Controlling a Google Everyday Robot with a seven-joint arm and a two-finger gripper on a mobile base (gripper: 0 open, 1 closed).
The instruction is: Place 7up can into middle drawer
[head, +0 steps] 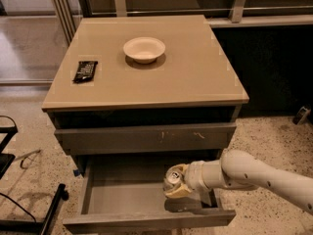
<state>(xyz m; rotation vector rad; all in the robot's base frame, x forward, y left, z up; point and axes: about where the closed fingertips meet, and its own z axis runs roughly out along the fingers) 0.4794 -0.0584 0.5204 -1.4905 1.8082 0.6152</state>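
The 7up can, silver top with pull tab facing left, is held in my gripper, which is shut on it with pale fingers above and below. The white arm reaches in from the right. The can hangs inside the open middle drawer, over the right part of its grey floor and near its front. The drawer is pulled out below the closed grey drawer front with pale scratch marks.
A white bowl and a black snack bar lie on the tan cabinet top. A black stand base is on the speckled floor at the left. A dark wall stands right of the cabinet.
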